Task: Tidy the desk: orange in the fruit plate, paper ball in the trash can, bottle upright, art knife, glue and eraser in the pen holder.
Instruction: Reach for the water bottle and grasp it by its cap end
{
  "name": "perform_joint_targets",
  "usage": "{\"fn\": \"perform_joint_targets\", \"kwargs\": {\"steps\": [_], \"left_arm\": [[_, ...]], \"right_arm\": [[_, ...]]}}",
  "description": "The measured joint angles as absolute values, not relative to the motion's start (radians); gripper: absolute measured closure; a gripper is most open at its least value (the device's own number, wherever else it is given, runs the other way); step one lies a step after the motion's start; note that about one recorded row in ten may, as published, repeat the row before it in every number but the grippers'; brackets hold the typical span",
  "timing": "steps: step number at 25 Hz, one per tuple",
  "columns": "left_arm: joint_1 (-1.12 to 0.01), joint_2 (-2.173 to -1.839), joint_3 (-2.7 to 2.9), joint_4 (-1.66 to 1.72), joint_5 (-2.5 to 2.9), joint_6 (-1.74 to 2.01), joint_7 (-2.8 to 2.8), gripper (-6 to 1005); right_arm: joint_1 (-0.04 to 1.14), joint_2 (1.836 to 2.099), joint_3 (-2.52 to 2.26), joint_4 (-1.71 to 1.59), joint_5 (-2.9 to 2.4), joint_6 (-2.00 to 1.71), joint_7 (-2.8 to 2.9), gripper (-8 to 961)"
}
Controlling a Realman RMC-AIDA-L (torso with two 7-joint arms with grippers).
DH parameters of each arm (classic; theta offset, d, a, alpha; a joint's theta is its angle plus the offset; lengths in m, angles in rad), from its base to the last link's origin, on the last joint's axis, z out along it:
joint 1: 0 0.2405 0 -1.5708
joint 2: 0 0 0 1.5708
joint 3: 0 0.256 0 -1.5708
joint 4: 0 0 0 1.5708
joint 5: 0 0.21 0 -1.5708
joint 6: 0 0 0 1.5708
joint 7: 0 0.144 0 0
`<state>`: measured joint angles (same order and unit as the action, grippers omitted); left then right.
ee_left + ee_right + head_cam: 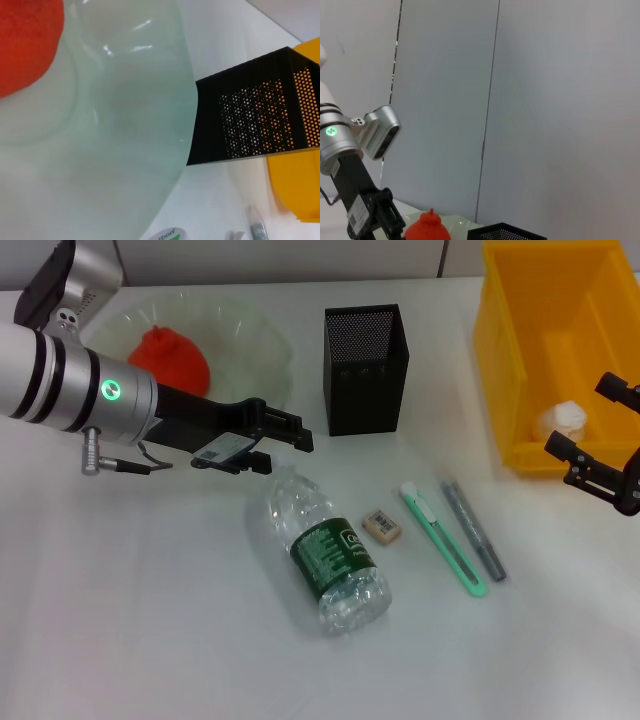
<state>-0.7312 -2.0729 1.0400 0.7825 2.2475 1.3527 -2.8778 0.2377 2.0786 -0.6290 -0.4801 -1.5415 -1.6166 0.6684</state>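
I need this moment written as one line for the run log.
left claw: open, above cap end of lying bottle | right claw: open, at trash can | orange: in fruit plate

Item 1: desk (150,640), white and matte, with a plain flat top that fills most of the head view.

Item 2: wall (560,100), pale grey and made of smooth panels, standing upright directly behind the desk's far edge.

Item 3: panel seam (490,100), a thin vertical line in that wall above the desk's far edge.

Item 4: dark gap (396,75), a second vertical joint in the same wall, well apart from the seam.
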Motion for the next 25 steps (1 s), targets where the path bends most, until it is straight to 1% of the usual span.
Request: {"fn": "perform_joint_targets", "kwargs": {"steps": [25], "left_arm": [[-0.74, -2.072, 1.064, 0.76, 2.314, 1.279, -2.879, 353]], "right_arm": [[0.229, 2.079, -0.604, -0.434, -1.542, -1.626, 0.602, 110]]}}
